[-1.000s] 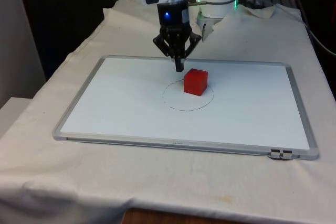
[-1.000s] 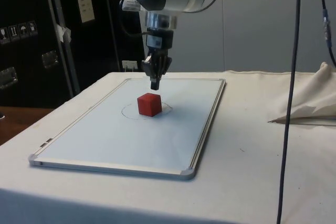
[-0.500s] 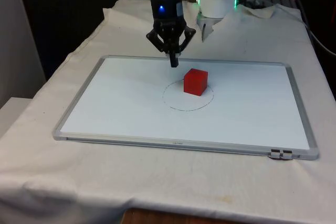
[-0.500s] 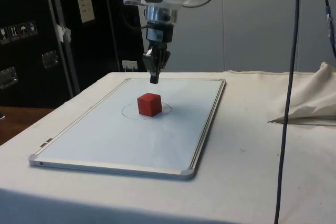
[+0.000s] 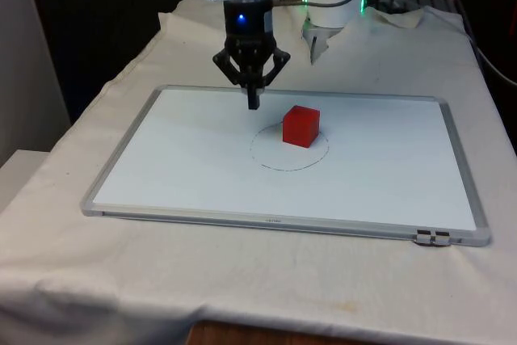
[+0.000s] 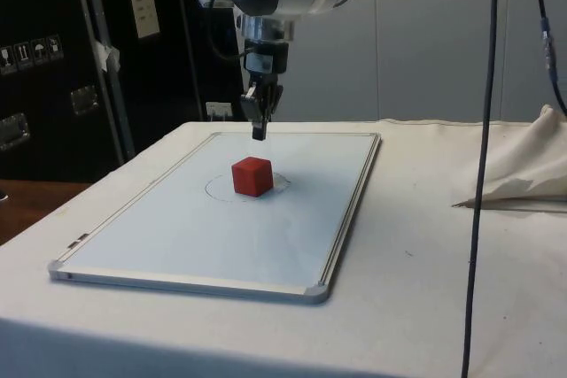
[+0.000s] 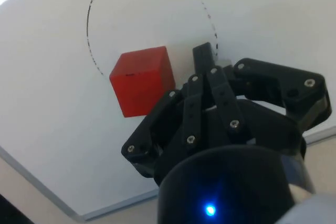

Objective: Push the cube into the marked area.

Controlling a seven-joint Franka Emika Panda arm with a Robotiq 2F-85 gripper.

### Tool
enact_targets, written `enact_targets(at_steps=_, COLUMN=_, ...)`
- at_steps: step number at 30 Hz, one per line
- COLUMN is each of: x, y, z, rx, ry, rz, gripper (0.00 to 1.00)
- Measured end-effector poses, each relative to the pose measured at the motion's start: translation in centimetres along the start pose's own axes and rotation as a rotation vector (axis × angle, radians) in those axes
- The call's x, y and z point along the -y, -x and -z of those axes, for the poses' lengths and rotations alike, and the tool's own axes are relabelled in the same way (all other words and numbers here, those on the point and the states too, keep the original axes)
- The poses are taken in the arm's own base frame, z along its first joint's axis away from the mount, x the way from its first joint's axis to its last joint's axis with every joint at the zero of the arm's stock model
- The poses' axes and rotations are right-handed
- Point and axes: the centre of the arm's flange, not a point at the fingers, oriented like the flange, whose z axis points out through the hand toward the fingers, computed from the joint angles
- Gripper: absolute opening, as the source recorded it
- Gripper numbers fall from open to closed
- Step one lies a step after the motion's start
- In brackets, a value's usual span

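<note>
- The cube (image 5: 300, 126) is a solid, matte red block with crisp edges. It sits flat on the whiteboard (image 5: 186, 167), within the far part of the marked area (image 5: 288, 148) near its rim.
- The marked area is a thin circle drawn in a dashed dark line on the board's smooth, glossy white surface.
- The whiteboard is a flat rectangle with a grey metal frame and rounded corner caps, lying on the wrinkled white cloth (image 5: 97, 280).
- The gripper (image 5: 253, 103) is black, with jointed linkage bars studded with small rivets. Its two slim fingers are pressed together into a single narrow tip.
- That tip hangs above the board, to the front view's left of the cube and apart from it, holding nothing.
</note>
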Motion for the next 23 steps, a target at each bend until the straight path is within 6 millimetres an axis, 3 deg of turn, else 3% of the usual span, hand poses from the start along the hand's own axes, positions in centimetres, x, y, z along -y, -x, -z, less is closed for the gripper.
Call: enact_targets(at_steps=23, x=-1.2, y=-1.5, z=-0.8, rx=-0.018, ry=0.116, rz=0.105, gripper=0.00)
